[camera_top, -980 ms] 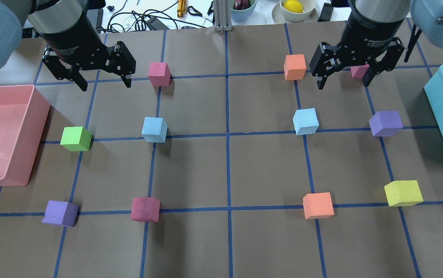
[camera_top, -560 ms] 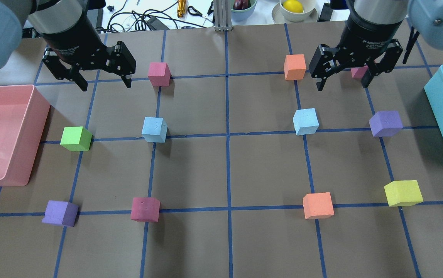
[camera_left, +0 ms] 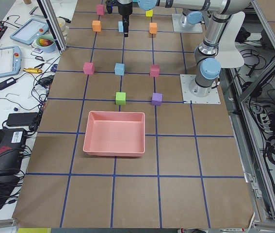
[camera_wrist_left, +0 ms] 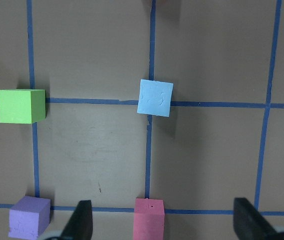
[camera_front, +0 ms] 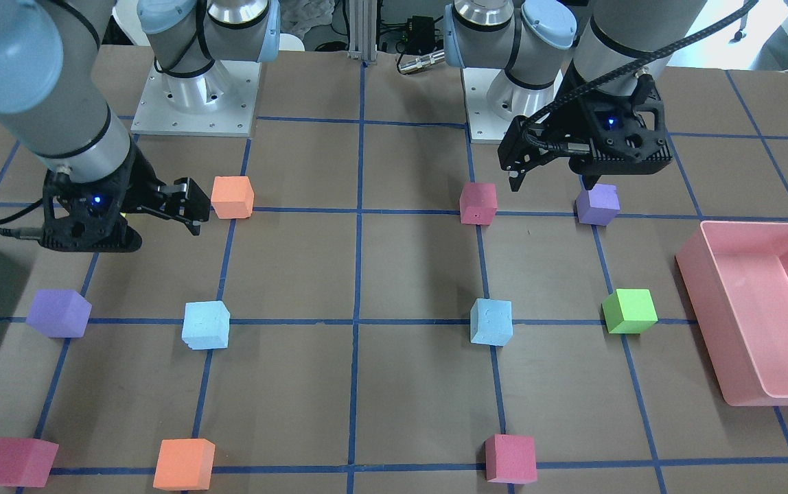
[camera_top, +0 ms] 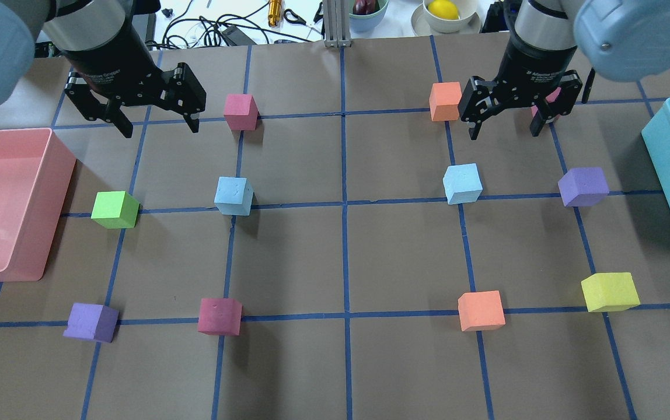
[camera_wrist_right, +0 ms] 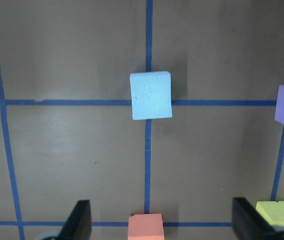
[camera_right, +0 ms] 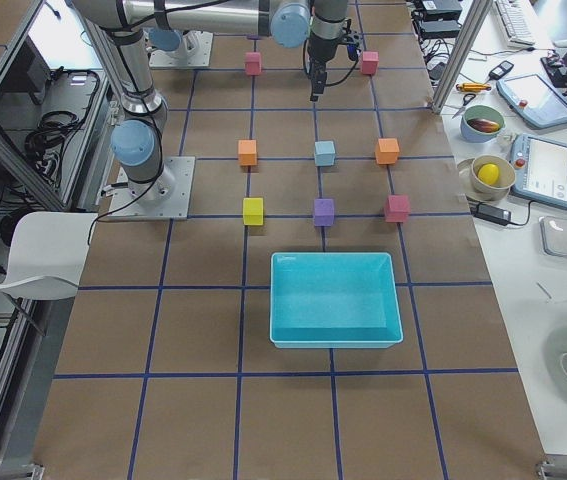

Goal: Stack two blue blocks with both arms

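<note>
Left end effector (camera_top: 161, 128) hangs over the surface (camera_top: 399, 256), fingers spread wide, released, gripping nothing. Right end effector (camera_top: 505, 133), same story: fingers apart, released, hovering at the far side.

Out from the left one, a pink block (camera_top: 240, 111) sits just to its right. Nearer the robot is the left blue block (camera_top: 233, 196), on a tape crossing, well apart from the fingers.

Out from the right one, an orange block (camera_top: 446, 101) is just beside it on the left. Nearer is the right blue block (camera_top: 462, 184), flat on the surface and slightly turned.

The two blue blocks lie well apart. Green block (camera_top: 114, 209) and pink bin (camera_top: 58, 192) are further left, purple block (camera_top: 583, 186) and teal bin (camera_top: 665, 169) further right.
</note>
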You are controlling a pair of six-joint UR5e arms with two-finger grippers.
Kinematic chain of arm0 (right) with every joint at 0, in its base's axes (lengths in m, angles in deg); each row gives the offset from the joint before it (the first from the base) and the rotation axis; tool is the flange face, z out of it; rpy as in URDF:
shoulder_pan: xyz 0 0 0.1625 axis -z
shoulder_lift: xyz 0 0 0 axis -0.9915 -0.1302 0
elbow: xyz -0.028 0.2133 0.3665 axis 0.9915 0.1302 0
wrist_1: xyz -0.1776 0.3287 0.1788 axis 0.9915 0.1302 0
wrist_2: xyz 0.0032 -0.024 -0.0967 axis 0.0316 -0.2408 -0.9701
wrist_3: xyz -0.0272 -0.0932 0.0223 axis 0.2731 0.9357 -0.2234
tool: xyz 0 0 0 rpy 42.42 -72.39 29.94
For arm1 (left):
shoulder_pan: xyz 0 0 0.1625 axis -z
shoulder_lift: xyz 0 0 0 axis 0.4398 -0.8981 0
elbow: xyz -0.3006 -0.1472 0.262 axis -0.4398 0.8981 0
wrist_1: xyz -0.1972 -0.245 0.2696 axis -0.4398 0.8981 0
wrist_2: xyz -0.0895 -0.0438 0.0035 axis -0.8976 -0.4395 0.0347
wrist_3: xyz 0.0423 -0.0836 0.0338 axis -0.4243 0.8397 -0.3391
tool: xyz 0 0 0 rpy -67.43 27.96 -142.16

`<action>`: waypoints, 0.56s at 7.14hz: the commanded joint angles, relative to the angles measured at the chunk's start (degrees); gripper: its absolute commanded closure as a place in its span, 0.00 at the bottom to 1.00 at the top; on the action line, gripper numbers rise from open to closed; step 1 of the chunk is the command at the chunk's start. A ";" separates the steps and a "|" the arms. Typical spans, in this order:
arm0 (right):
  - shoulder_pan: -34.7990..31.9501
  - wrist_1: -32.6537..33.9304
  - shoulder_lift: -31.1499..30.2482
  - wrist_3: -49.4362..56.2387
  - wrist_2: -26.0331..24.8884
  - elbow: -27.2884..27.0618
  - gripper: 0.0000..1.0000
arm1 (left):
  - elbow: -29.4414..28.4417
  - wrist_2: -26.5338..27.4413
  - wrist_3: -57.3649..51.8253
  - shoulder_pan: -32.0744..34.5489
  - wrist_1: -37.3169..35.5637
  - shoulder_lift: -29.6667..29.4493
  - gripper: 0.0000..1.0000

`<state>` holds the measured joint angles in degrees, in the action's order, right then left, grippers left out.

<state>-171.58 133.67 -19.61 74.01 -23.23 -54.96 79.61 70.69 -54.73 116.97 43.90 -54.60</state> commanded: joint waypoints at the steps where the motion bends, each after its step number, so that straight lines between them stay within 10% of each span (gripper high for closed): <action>1: -0.06 9.85 6.05 0.04 -0.07 -2.39 0.00 | 0.00 0.00 0.00 0.00 -0.09 -0.07 0.00; 4: -0.06 24.81 10.99 0.57 -0.68 -9.94 0.00 | 0.00 0.00 0.00 0.00 -0.09 -0.07 0.00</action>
<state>-171.64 152.57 -10.45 74.38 -23.60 -61.63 79.61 70.70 -54.74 116.97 43.86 -54.65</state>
